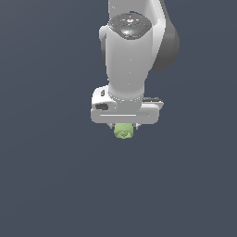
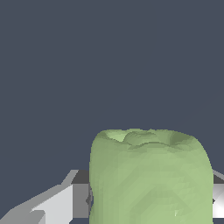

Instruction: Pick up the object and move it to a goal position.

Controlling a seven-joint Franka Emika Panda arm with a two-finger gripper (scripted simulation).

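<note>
The object [image 1: 123, 131] is a small pale-green stubby lump with a ring-shaped end. In the exterior view it sticks out just below the white gripper [image 1: 124, 126], between the fingers, which are mostly hidden by the hand. In the wrist view the object [image 2: 148, 175] fills the space between the two grey-white fingers [image 2: 65, 203], which press against its sides. The gripper is shut on the object.
The white arm [image 1: 132, 51] rises straight above the gripper. A plain dark blue-grey surface [image 1: 46, 176] lies all around. No goal marker shows in either view.
</note>
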